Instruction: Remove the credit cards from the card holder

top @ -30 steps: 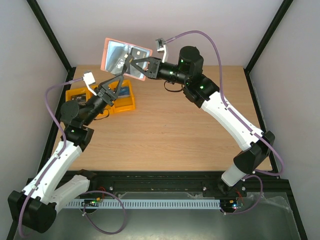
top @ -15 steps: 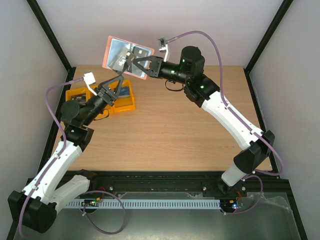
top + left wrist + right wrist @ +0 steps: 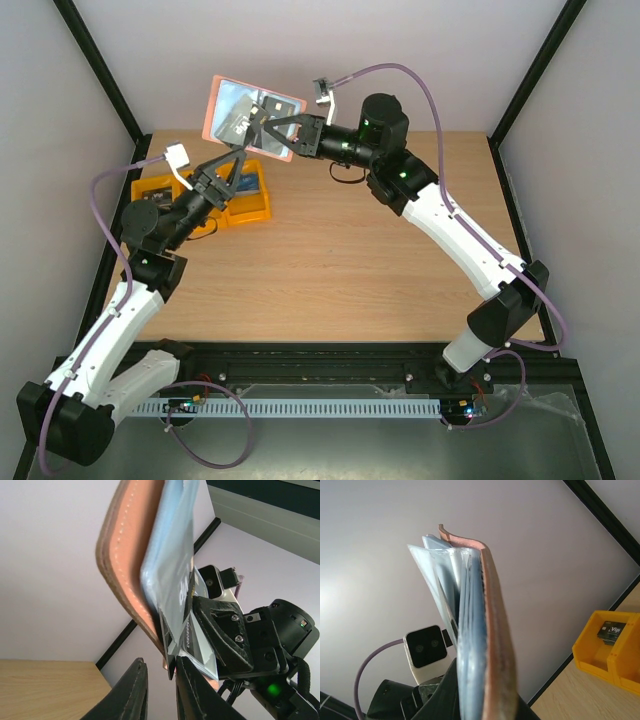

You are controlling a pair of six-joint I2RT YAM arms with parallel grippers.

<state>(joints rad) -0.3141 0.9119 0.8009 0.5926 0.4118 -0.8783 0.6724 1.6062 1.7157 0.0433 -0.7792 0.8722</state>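
My right gripper (image 3: 268, 125) is shut on the card holder (image 3: 250, 115) and holds it up in the air over the table's far left. It is tan-brown outside (image 3: 495, 630), with pale blue-grey sleeves (image 3: 172, 555) fanned open. A dark credit card (image 3: 173, 661) sticks out of its lower edge. My left gripper (image 3: 233, 160) sits just under the holder, open by a narrow gap. In the left wrist view that card's corner lies between the fingers (image 3: 135, 690), against the right one and clear of the left. Other dark cards (image 3: 246, 182) lie in the tray.
A yellow three-compartment tray (image 3: 250, 210) stands on the wooden table at the far left, under the left gripper; the right wrist view shows a dark card (image 3: 611, 629) in it. Black frame posts and pale walls close in the table's back and sides.
The left gripper's jaws have parted from shut to a narrow gap around the card's corner. The holder has stayed in place in the right gripper's hold.
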